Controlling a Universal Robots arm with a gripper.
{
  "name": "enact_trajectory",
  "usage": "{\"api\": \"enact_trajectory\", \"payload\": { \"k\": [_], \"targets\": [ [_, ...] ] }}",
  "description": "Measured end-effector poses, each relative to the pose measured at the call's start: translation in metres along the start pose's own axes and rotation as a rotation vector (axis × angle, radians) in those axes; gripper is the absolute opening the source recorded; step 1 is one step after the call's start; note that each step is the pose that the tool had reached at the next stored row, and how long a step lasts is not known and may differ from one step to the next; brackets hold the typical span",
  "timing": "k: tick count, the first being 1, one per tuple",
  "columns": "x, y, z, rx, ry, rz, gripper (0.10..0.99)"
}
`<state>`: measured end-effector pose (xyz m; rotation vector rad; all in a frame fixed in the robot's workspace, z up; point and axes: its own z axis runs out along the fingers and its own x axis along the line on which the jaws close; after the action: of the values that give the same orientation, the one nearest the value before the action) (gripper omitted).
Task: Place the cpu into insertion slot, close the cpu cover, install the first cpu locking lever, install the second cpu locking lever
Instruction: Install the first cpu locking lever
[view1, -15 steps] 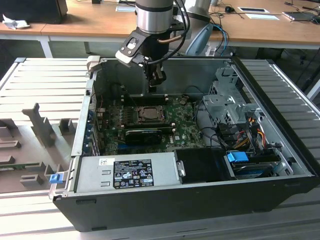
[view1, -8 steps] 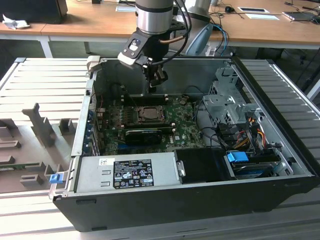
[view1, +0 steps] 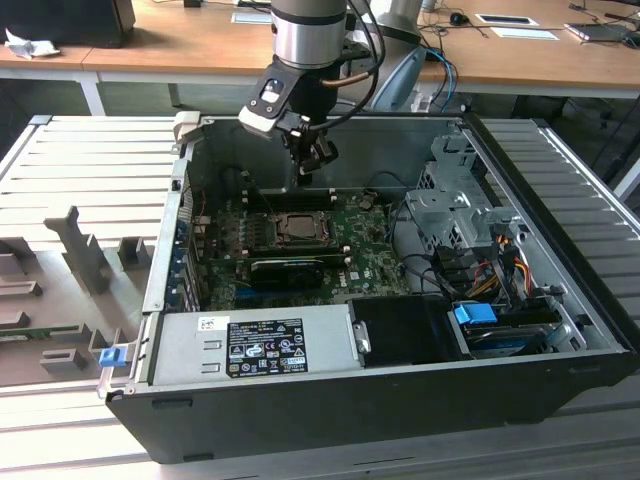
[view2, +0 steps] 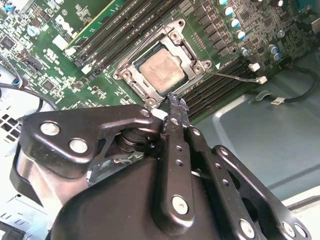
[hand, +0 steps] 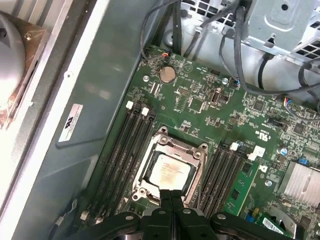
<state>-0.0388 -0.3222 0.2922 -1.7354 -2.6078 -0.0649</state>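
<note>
The cpu (view1: 297, 226) lies flat, metal face up, in the insertion slot (hand: 141, 190) on the green motherboard; it also shows in both wrist views (view2: 161, 69) (hand: 170, 169). The silvery cpu cover (hand: 169, 138) (view2: 176, 31) lies down around it, and the chip shows through its window. My gripper (view1: 303, 172) hangs a little above the board at the socket's far side in the exterior view. Its black fingers are shut together with nothing between them (view2: 176, 105) (hand: 171, 193). The tips hover just off one edge of the socket frame, apart from it.
Long black memory slots (hand: 125, 145) (hand: 222, 167) flank the socket on both sides. A green memory module stands in front of it and a power supply (view1: 255, 345) at the case front. Drive cage (view1: 455, 215), cables (hand: 240, 50) and a heatsink (hand: 300, 182) crowd one side.
</note>
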Motion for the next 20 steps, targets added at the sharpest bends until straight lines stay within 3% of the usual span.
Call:
{"api": "enact_trajectory", "payload": {
  "k": [13, 20],
  "targets": [
    [0.0000, 0.0000, 0.0000, 0.003, 0.0028, -0.095, 0.106],
    [0.0000, 0.0000, 0.0000, 0.006, 0.0051, -0.181, 0.106]
  ]
}}
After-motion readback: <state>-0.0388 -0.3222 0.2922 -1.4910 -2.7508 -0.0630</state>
